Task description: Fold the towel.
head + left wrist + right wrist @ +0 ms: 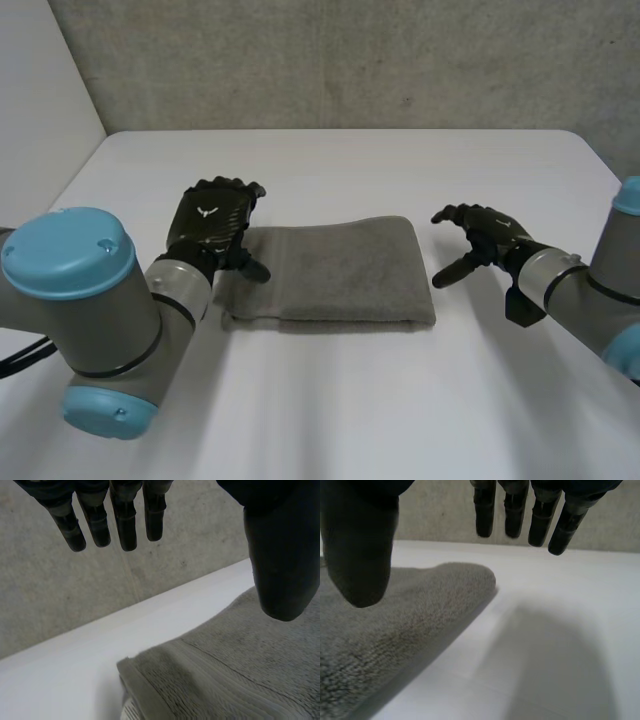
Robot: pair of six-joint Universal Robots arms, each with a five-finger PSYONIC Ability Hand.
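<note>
Head view: towel (335,270) is seen basically folded on the surface (330,400), left hand (212,225) and right hand (480,235) both held open.

Towel (340,272) on table (330,400); L hand (210,222) over left end, R hand (488,238) right.

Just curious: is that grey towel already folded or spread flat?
Folded: the towel lies as a narrow band, with stacked layers showing at its end.
</note>
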